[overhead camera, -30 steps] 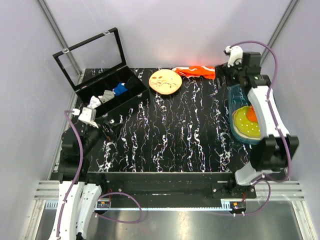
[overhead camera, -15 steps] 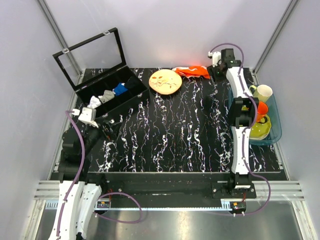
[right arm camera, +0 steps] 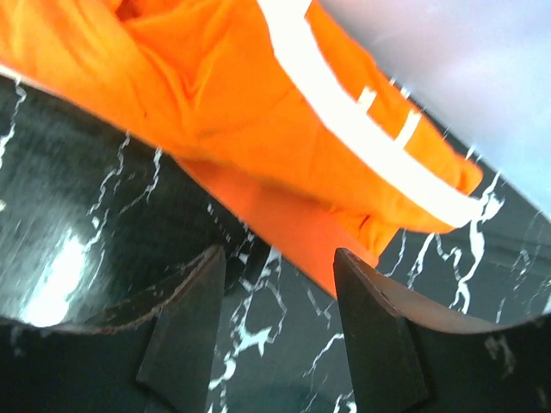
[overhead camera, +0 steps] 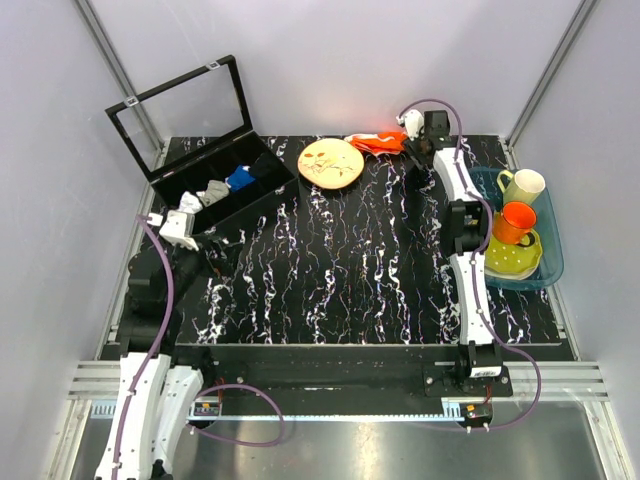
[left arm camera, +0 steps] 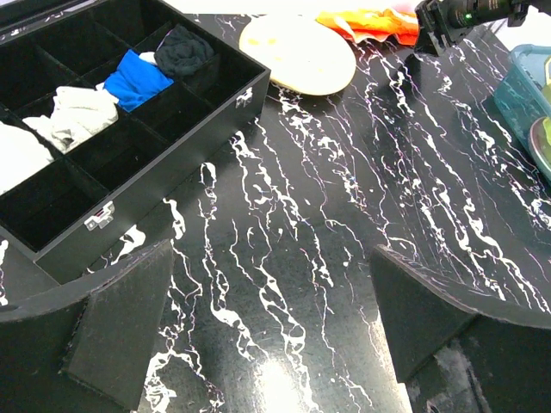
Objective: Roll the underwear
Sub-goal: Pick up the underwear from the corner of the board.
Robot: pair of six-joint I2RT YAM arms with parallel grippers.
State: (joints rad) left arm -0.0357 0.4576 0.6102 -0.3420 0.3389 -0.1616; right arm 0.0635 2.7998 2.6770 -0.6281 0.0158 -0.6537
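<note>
The underwear (overhead camera: pixel 378 143), bright orange with a white band, lies bunched at the table's far edge by the back wall. It fills the top of the right wrist view as orange folds (right arm camera: pixel 258 112) and shows small in the left wrist view (left arm camera: pixel 370 21). My right gripper (overhead camera: pixel 409 145) is stretched out to its right end. Its jaws (right arm camera: pixel 277 254) stand partly apart, with the fabric's lower edge just at their tips and bare table between them. My left gripper (left arm camera: pixel 271 249) is wide open and empty, high over the left of the table (overhead camera: pixel 205 260).
An open black compartment box (overhead camera: pixel 215 190) holding small rolled garments sits at the far left. A tan plate (overhead camera: pixel 331 163) lies just left of the underwear. A blue bin (overhead camera: pixel 553 255) with cups and yellow dishes stands at the right edge.
My right arm swung from above the blue bin out to the far edge, reaching the underwear's right end, and its jaws narrowed. The left arm stayed put.
</note>
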